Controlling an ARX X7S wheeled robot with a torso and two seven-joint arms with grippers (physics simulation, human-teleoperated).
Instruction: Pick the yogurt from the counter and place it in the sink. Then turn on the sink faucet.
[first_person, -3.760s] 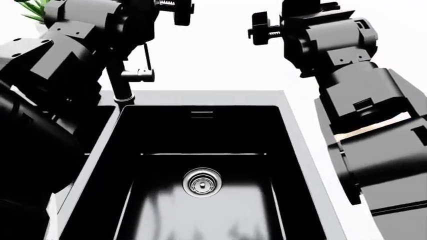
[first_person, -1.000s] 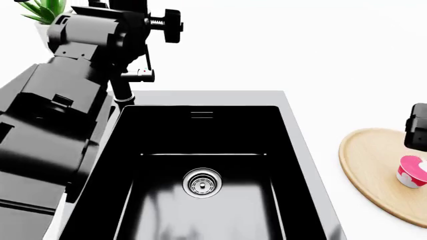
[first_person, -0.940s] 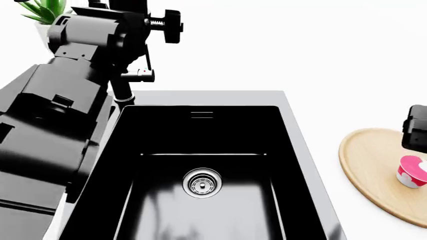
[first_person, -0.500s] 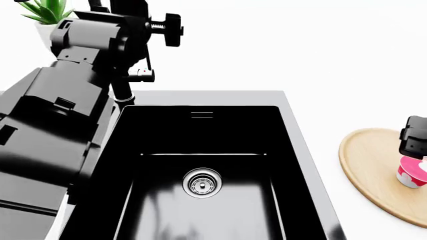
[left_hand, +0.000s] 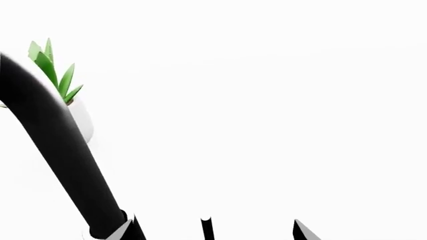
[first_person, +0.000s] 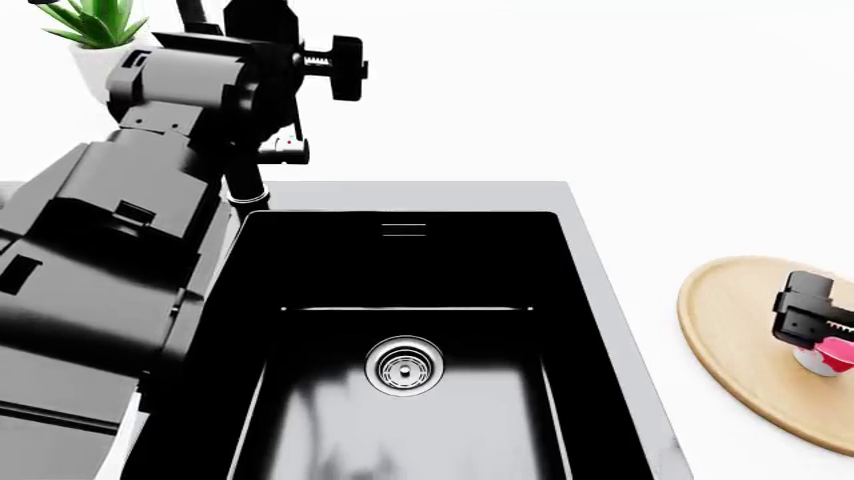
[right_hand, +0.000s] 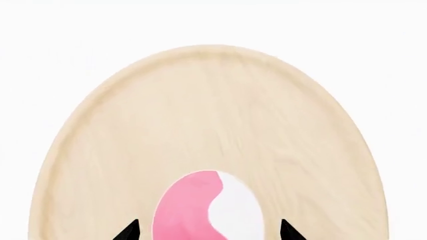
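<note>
Pink and white, the yogurt (first_person: 834, 350) sits on the round wooden board (first_person: 747, 330), which lies on the white counter (first_person: 667, 120) to the right of the sink (first_person: 400, 330). Half a second ago the right gripper (first_person: 809, 318) hung just behind the cup, leaving most of its top in sight; now it has come down and forward over the yogurt, so that from the head camera only a sliver of pink shows beneath the black body. In the right wrist view the two dark fingertips (right_hand: 131, 231) flank the cup (right_hand: 207, 205) on either side, spread apart, with a thin gap of board visible between each tip and the cup wall, though so little of the tips shows that contact cannot be fully ruled out. The cup stands upright near the board's middle.

On the other side, the left arm (first_person: 147, 200) has barely moved since the earlier frame and reaches up beside the sink faucet (first_person: 247, 170), its wrist near the short lever. The left gripper (left_hand: 207, 227) shows only as finger points at the frame's edge, set apart, with the curved faucet pipe (left_hand: 60, 150) close by and a potted plant (left_hand: 63, 95) behind it. Black and dry, the basin holds only its steel drain (first_person: 403, 364).
</note>
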